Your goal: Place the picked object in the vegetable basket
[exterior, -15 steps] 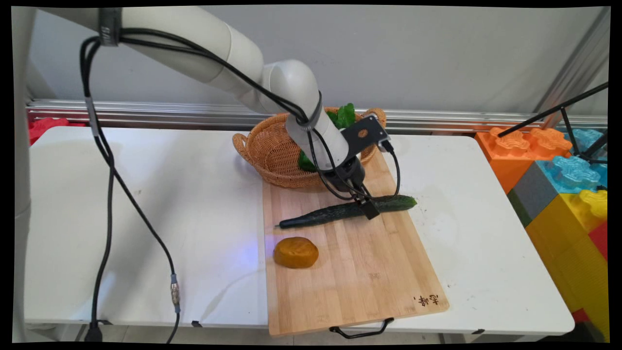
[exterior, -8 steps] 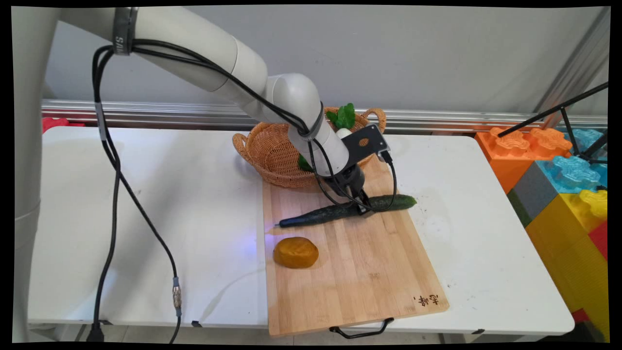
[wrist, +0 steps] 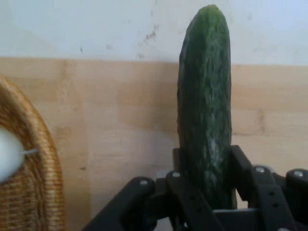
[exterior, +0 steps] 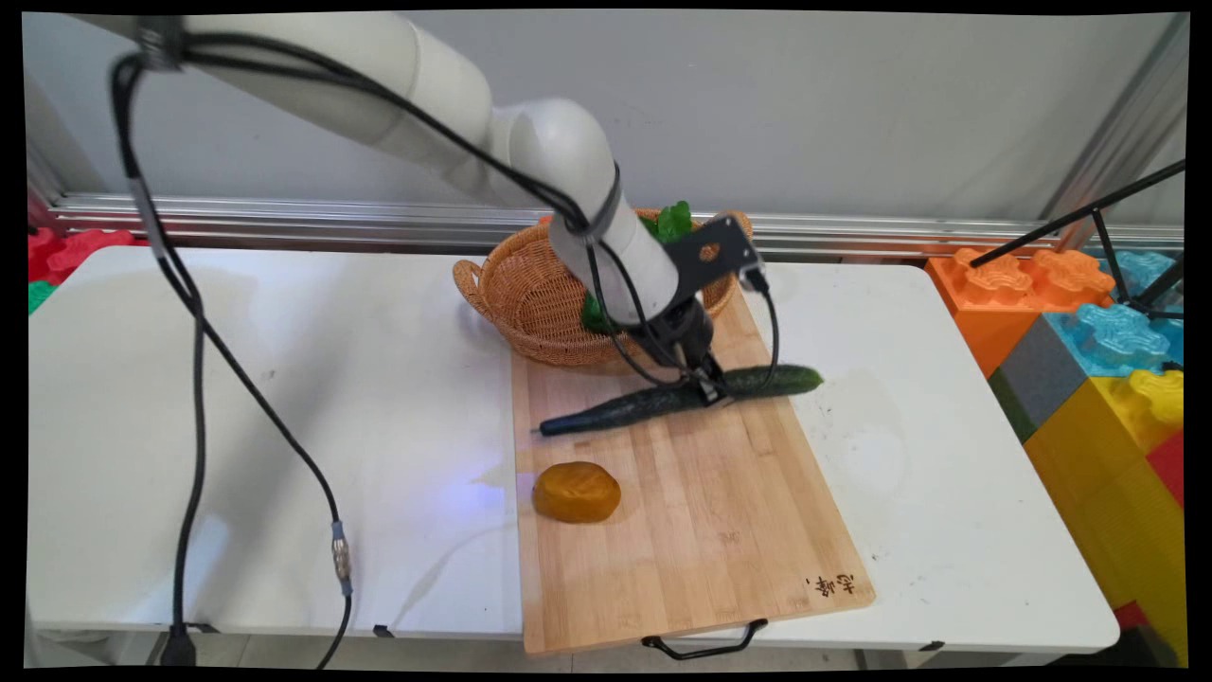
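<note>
Since a second ago the cucumber's [exterior: 677, 398] right end has risen off the cutting board [exterior: 682, 530], tip still touching near its left edge. Your gripper [exterior: 712, 390] clamps it off-centre; lift slowly, it may pivot beside the wicker basket [exterior: 530, 294].

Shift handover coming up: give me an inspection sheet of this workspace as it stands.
Surface: white table carrying a light wooden cutting board with a black handle.
Job's things: long dark green cucumber, right end raised off the board, left tip low.
Clutter: round orange-brown bun-like lump on the board; woven wicker basket with green leaves behind it.
Grippers: black end effector shut on the cucumber.
Cables: black cables hanging from the arm to the table's front edge.
Surroundings: grey wall; big coloured plastic blocks at right; black stand leg.
</note>
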Robot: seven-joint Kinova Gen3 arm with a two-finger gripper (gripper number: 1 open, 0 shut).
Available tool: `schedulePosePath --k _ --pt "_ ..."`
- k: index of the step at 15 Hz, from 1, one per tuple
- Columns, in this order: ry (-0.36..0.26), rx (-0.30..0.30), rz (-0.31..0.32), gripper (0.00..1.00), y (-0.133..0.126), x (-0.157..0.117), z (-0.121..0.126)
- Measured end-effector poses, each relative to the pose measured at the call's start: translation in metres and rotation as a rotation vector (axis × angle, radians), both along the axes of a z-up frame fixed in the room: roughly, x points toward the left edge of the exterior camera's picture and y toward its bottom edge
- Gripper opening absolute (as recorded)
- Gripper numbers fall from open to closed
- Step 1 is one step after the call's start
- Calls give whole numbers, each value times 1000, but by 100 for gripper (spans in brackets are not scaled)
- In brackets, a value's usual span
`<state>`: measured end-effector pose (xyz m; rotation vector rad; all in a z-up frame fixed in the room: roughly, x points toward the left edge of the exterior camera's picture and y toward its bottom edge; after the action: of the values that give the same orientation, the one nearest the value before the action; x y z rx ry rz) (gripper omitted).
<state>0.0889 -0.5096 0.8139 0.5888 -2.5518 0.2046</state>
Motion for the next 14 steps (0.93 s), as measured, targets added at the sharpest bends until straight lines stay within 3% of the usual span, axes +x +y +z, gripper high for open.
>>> schedulePosePath --k 7,10,14 --pt "-6 -167 -86 0 -24 2 71" --pt "-35 -283 -117 0 -56 10 97" --pt "-108 -405 -177 0 -102 28 107"
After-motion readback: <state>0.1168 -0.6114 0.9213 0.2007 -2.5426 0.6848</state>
